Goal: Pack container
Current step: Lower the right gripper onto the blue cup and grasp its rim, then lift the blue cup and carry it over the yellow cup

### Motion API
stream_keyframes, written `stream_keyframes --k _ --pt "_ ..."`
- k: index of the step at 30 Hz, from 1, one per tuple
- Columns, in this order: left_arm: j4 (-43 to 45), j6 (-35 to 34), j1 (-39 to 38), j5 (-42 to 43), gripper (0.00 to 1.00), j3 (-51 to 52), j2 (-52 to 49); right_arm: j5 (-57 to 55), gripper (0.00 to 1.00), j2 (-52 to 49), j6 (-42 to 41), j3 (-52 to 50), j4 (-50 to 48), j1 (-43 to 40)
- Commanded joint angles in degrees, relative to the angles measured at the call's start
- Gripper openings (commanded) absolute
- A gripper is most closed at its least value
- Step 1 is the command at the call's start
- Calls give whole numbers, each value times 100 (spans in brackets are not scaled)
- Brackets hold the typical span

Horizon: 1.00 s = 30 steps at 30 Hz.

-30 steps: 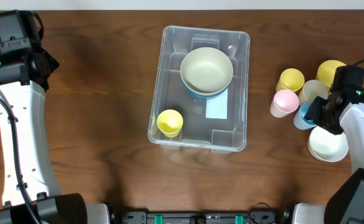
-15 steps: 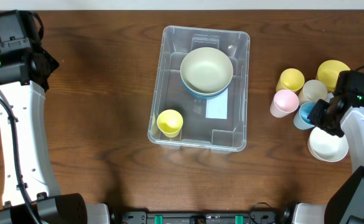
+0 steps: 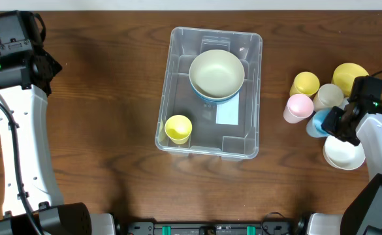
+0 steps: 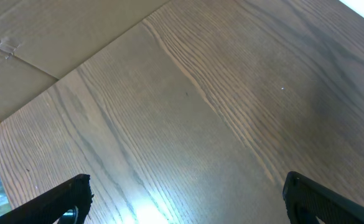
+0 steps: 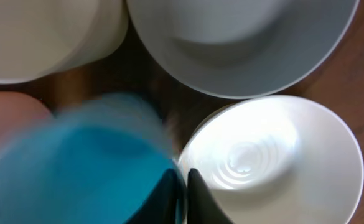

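The right pincer [image 5: 183, 191] is black and grips a blue cup [image 5: 76, 168]. Just beside the pincer is a white bowl [image 5: 275, 162], and near it a pink cup [image 3: 298, 108], a cream cup [image 3: 329, 96], a yellow cup [image 3: 305, 83] and a yellow bowl [image 3: 349, 75]. Well apart from it, the clear container [image 3: 253, 91] shows a pale blue label [image 3: 228, 112]. The tabletop [image 3: 99, 130] is dark brown wood grain.
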State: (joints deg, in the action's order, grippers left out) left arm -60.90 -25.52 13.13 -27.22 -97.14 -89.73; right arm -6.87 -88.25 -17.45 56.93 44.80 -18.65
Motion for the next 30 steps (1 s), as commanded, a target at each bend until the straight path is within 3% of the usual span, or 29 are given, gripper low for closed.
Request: stream_keyframes --k 1,8,20,24,30 --pt "-11 -52 20 -85 98 -22 -22 -17 1 0 -11 -44 0 -48" --pt "-11 -52 20 -85 98 -22 -22 -2 1 129 -11 107 269 -46" --pt "-9 -52 20 -85 98 -22 -22 605 1 1541 -4 1099 1368 376" --pt "-11 -52 20 -85 98 -22 -22 1104 1 1827 81 1381 1565 984" --pt "-11 -52 20 -85 98 -22 -22 1187 1 1934 -101 1556 1128 2638"
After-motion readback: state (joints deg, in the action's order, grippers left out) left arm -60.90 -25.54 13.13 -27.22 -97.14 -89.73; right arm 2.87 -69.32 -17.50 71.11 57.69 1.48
